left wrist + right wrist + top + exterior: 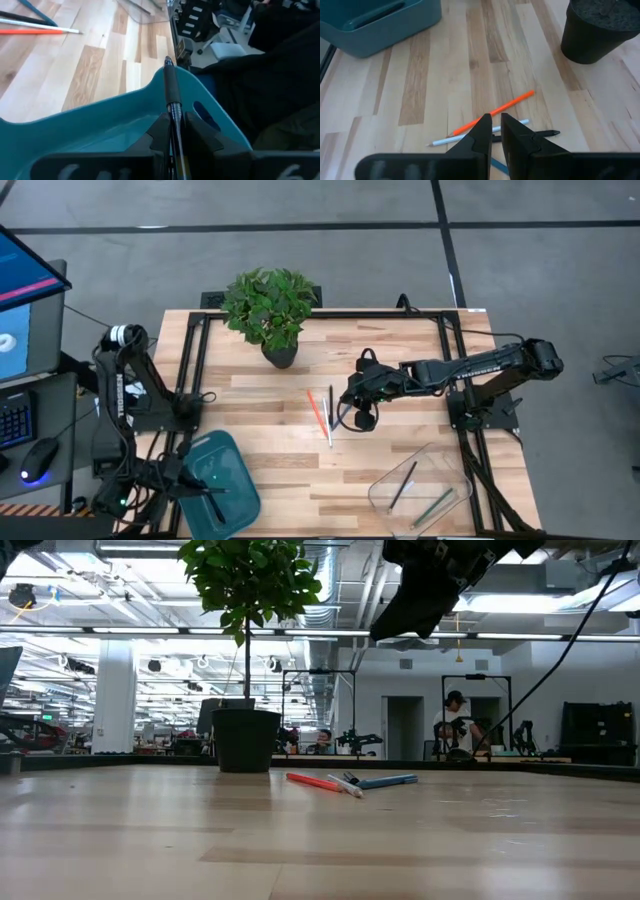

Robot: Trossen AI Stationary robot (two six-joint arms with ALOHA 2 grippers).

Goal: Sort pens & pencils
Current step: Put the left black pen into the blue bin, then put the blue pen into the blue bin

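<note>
Several pens lie together in the table's middle: an orange-red one (317, 412) (495, 112), a white one (328, 428) (470, 136), a black one (540, 133) and a blue one (385, 781). My right gripper (496, 127) hangs slightly open above them, well clear of the table (430, 580). My left gripper (176, 125) is over the teal bin (215, 485) at the near left, shut on a dark pen (172, 90). A clear bin (420, 485) at the near right holds a dark pen (403, 485) and an olive one (435, 505). My left gripper pinches the dark pen between its two fingers (200, 135). The pen lies along the fingers, and its barrel (172, 100) sticks out past their ends. It is lifted clear, above the teal bin's rim (200, 95).
A potted plant (270, 310) stands at the table's far side, its black pot (600, 30) just beyond the loose pens. Bare wood lies between the pens and both bins. A monitor, keyboard and mouse (38, 460) sit off the table's left.
</note>
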